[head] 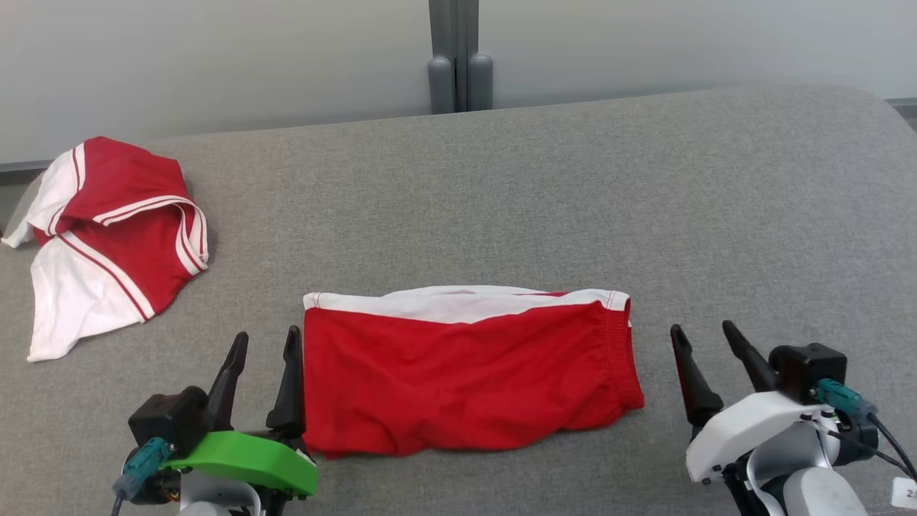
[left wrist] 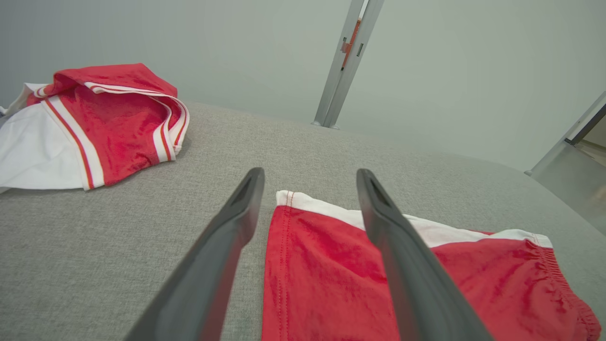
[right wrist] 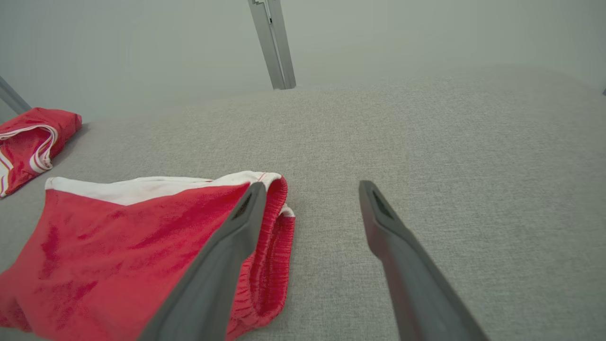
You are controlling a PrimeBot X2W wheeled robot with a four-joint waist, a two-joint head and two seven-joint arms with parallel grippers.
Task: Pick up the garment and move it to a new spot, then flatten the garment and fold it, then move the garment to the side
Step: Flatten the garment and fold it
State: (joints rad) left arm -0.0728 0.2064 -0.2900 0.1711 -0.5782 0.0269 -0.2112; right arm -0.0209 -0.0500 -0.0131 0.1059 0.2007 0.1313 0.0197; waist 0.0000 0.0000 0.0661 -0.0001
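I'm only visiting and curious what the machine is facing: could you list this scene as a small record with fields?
Surface: grey fabric surface
Centre: folded shorts, red with a white band, lying flat
Far left: crumpled garment, red and white
Left arm: left gripper open, at the shorts' left edge
Right arm: right gripper open, just right of the shorts, apart

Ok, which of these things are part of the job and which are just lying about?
Job: shorts, folded; left gripper and right gripper, both open, flanking them.
Lying about: crumpled garment at the far left; post behind the table.
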